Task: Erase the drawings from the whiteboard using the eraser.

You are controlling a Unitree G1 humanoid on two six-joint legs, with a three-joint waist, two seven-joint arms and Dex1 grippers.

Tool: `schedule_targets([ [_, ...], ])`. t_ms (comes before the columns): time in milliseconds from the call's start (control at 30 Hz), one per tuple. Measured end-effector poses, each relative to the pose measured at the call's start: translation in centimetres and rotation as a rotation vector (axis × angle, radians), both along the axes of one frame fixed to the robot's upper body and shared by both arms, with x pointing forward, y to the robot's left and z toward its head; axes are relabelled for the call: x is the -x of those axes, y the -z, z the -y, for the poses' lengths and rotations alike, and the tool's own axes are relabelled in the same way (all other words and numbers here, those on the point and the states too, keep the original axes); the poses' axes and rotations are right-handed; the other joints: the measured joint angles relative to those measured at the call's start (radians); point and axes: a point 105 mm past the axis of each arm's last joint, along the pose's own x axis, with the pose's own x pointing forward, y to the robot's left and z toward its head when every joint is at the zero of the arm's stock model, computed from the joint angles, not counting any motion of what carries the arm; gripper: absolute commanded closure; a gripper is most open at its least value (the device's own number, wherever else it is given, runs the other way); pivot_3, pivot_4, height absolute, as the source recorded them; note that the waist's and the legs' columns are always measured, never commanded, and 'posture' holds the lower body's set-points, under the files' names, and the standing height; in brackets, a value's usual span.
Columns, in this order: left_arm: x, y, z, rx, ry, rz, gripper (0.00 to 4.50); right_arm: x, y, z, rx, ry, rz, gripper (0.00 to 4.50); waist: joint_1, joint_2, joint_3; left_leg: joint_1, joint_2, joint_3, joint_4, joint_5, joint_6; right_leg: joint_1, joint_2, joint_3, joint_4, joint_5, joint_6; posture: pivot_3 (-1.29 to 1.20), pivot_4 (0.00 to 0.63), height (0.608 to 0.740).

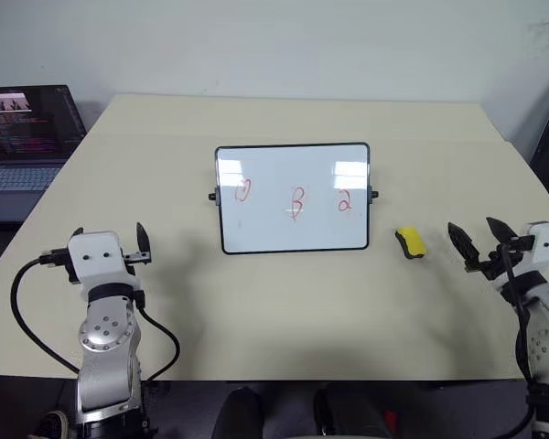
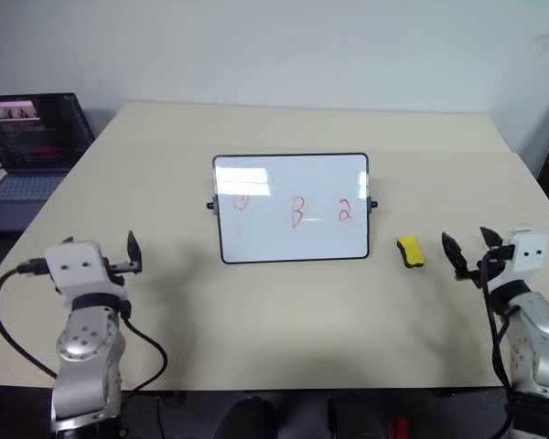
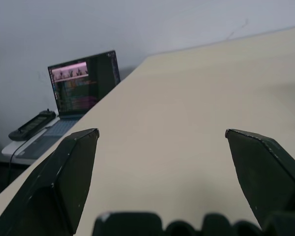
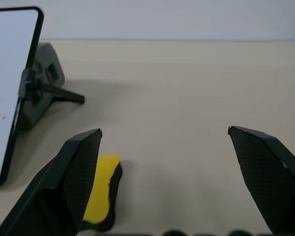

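Yellow eraser [image 1: 410,242] lies toward the surface's right edge, just ahead-left of my right gripper [image 1: 479,241], lengthwise front to back, both jaws open and empty.

beige table [image 1: 284,311], whiteboard [image 1: 293,219], eraser [image 1: 410,242]

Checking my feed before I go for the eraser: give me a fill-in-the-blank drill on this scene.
1. The drawings on the whiteboard are ____ in colour.
2. The eraser lies between the whiteboard and the ____ gripper.
3. The left gripper holds ____.
4. The laptop has its lid ____.
Answers: red; right; nothing; open
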Motion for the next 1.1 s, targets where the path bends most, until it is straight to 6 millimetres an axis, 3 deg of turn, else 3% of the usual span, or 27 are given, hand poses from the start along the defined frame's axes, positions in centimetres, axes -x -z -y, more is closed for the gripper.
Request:
schedule_targets([
  [233,0.0,1.1,-1.1,0.024,-0.054,-0.026,0.00,-0.1,0.3,0.2,0.015,0.043,-0.021,0.03,-0.001,0.000,0.000,0.001,0.000,0.000,0.000,0.000,0.000,0.000,0.000,0.000,0.000,0.000,0.000,0.00,0.150,0.740],
  [333,-0.2,1.0,-1.2,0.019,-0.034,-0.034,0.00,0.0,-0.6,-0.3,0.023,0.027,-0.006,0.03,-0.001,0.000,0.000,0.001,0.000,0.000,0.000,0.000,0.000,0.000,0.000,0.000,0.000,0.000,0.000,0.00,0.150,0.740],
  [467,-0.2,-0.2,-1.8,0.032,0.010,0.002,0.00,0.2,-2.0,-1.6,-0.008,-0.036,0.010,0.03,-0.001,0.000,0.000,0.001,0.000,0.000,0.000,0.000,0.000,0.000,0.000,0.000,0.000,0.000,0.000,0.00,0.150,0.740],
  [667,-0.2,-2.4,-2.5,0.058,0.199,0.015,0.00,1.3,-0.8,-4.7,-0.078,-0.160,-0.073,0.03,-0.001,0.000,0.000,0.000,0.000,0.000,0.000,0.000,0.000,0.000,0.000,-0.001,0.000,0.000,0.000,0.00,0.150,0.740],
  [767,-0.5,-2.4,-1.8,0.084,0.354,-0.052,0.00,2.2,-0.4,-5.9,-0.088,-0.190,-0.112,0.03,-0.001,0.000,0.000,0.000,0.000,-0.001,0.000,0.000,0.000,0.000,0.000,-0.001,0.000,0.000,0.000,0.00,0.150,0.740],
  [867,-0.8,-4.1,-0.4,0.069,0.570,-0.120,0.00,2.6,-0.7,-7.2,-0.094,-0.209,-0.139,0.03,-0.002,0.000,0.001,0.000,0.000,-0.001,0.000,0.000,0.000,0.000,0.000,-0.002,0.000,0.000,0.000,0.00,0.150,0.740],
  [933,-0.7,-5.4,1.6,0.051,0.711,-0.135,0.00,2.7,-0.9,-7.8,-0.111,-0.228,-0.158,0.03,-0.002,0.000,0.001,0.000,0.000,-0.001,0.000,0.000,0.000,0.000,0.000,-0.001,0.000,0.000,0.000,0.00,0.150,0.740],
  [1100,-0.9,-4.9,7.8,0.003,1.053,-0.244,0.00,2.0,-0.8,-8.0,-0.083,-0.198,-0.201,0.03,-0.001,0.000,0.001,0.000,-0.001,-0.001,0.000,0.000,0.000,0.000,0.000,-0.001,0.000,0.000,0.000,0.00,0.150,0.740],
])
